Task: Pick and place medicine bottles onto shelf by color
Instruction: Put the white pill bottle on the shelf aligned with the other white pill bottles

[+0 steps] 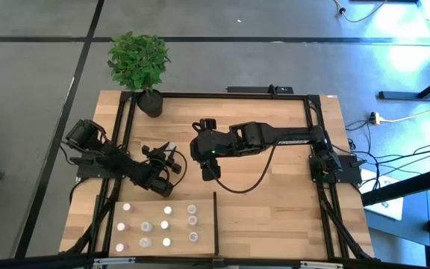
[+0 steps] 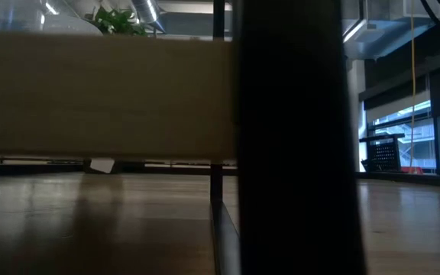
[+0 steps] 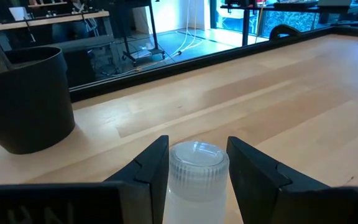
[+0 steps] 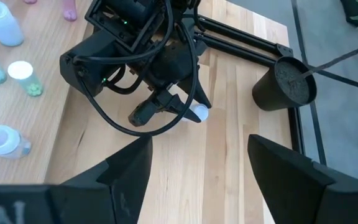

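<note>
- Closest in, on the left wrist view: a small clear bottle (image 3: 197, 180) with a ribbed clear cap, pinched between the two dark fingers (image 3: 145, 177) of the left gripper (image 3: 197, 171), one finger on each flank just below the cap.
- Probably very light, so little squeeze needed; likely hard, smooth plastic, so slippery on the round wall and apt to twist or pop out if gripped off-centre.
- Best hold seemingly the one shown: across the widest part of the body, under the cap's lip, fingers square to the sides.
- Tall for its foot, so likely easy to tip when set down; worth lowering straight and letting go only once flat.
- From above: that left gripper (image 1: 164, 166) over bare tabletop (image 1: 275, 209), at about 12 o'clock of the shelf (image 1: 209, 224), the held bottle too small to make out there.
- On the shelf's left bay: other bottles (image 1: 166, 224) upright in loose rows, close enough that a clumsy drop could knock a neighbour.
- Further out, at mid-table: right gripper (image 1: 210, 170), fingers (image 4: 129, 171) spread wide and holding nothing, hanging above the left one at its 3 o'clock.
- Farthest, at the table's 11 o'clock corner: black plant pot (image 1: 151, 102), well apart from the work.
</note>
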Controlling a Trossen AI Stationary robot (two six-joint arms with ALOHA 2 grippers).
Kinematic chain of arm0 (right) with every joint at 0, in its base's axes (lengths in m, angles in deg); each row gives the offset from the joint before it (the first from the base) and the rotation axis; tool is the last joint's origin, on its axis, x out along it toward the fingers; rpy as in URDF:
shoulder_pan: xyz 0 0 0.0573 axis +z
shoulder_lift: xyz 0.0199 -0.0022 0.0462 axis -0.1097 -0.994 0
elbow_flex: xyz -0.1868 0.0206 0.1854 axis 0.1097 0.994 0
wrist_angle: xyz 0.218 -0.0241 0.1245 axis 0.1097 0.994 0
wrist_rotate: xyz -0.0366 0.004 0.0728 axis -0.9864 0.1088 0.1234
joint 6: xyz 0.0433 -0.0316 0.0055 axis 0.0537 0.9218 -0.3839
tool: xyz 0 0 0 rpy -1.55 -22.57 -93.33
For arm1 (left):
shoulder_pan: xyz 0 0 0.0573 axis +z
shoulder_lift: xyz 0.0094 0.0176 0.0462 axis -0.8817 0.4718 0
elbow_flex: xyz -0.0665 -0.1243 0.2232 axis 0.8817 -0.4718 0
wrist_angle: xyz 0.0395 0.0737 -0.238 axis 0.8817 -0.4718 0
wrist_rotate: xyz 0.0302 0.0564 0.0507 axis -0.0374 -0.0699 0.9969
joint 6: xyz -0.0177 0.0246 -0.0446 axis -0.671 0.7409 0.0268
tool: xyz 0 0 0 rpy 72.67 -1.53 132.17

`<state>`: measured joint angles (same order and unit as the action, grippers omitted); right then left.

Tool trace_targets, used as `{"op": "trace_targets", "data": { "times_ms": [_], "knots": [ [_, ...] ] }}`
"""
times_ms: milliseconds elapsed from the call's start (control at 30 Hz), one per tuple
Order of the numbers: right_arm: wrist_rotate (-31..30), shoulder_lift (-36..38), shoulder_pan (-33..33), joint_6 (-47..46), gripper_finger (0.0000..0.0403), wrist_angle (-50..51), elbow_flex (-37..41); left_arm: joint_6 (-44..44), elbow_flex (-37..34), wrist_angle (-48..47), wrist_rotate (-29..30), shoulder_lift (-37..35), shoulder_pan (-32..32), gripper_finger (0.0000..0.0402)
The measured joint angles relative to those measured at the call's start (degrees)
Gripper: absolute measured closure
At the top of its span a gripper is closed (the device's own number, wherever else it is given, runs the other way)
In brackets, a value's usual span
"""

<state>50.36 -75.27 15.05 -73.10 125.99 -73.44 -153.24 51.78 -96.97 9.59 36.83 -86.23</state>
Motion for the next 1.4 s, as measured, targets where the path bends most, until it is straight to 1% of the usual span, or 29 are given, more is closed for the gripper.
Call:
{"op": "trace_targets", "data": {
  "times_ms": [1400],
  "knots": [
    [0.0,0.0,0.0,0.2,0.0138,0.0,0.0,-0.1,0.0,1.1,-0.1,0.0,0.0,0.0268]
  ]
}}
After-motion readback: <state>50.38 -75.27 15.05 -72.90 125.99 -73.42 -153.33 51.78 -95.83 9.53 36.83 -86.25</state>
